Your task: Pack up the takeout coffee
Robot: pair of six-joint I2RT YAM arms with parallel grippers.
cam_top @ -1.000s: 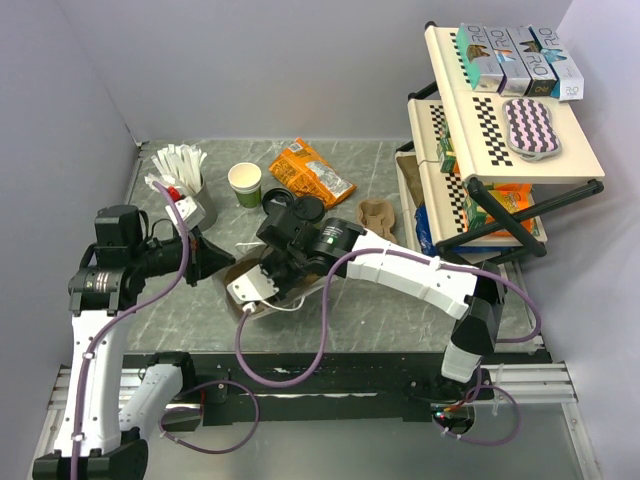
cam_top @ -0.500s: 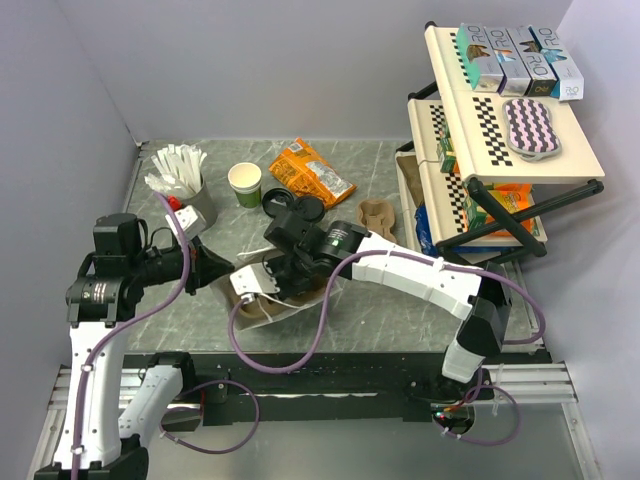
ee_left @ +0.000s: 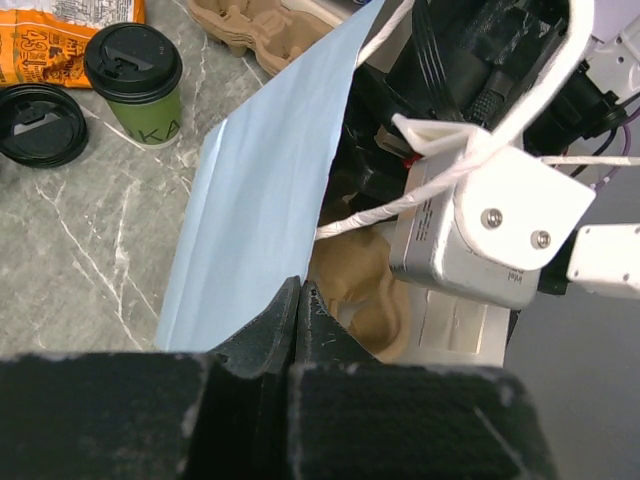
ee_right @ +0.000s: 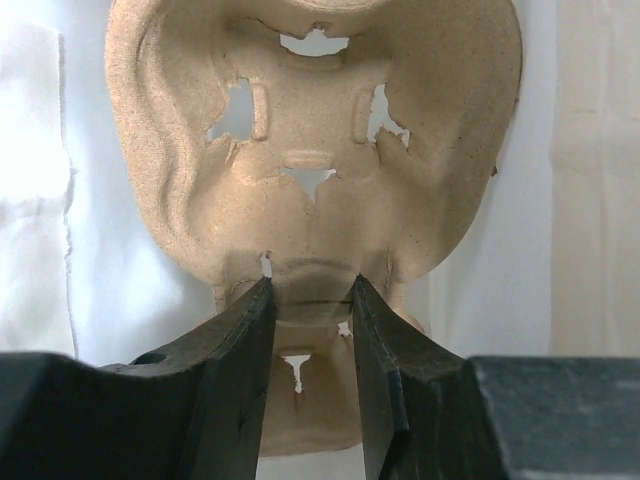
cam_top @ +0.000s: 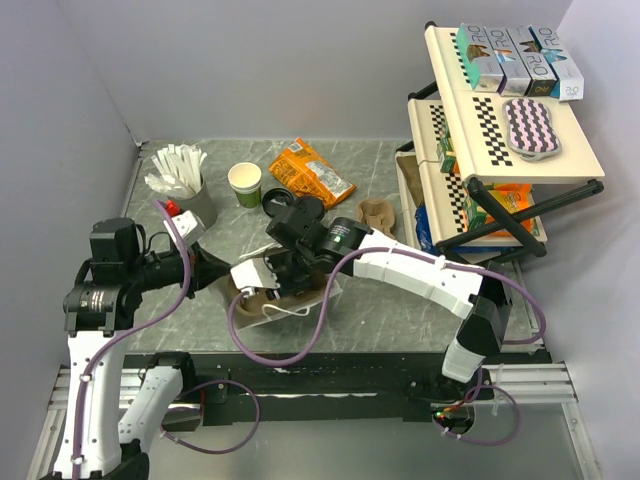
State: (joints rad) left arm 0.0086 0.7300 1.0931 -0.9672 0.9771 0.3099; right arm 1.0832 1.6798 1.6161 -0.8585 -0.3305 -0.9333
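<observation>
**Robot lab dressed as a coffee counter**

Plain grey walls point(cam_top: 300, 70) box in a marble-look table point(cam_top: 400, 325); two arms point(cam_top: 410, 270) trailing purple cables point(cam_top: 537, 318) sit on a metal rail point(cam_top: 330, 395) at the bottom edge; café props fill the rest: a rack point(cam_top: 480, 130) of boxes point(cam_top: 518, 60) upper right, a cup of sticks point(cam_top: 185, 185) upper left, a takeout coffee point(ee_left: 133, 85) upper left in the left wrist view.

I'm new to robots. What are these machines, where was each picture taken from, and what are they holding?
These are two robot arms bolted to a table. One picture looks down from above; the other two come from cameras on each wrist. The left arm has its jaws pinched shut on the edge of a white paper bag. The right arm reaches into it, jaws clamped on a pulp cup carrier. On the table stand the takeout coffee with its black lid, a lidless cup, a cup of sticks and an orange snack bag.
</observation>
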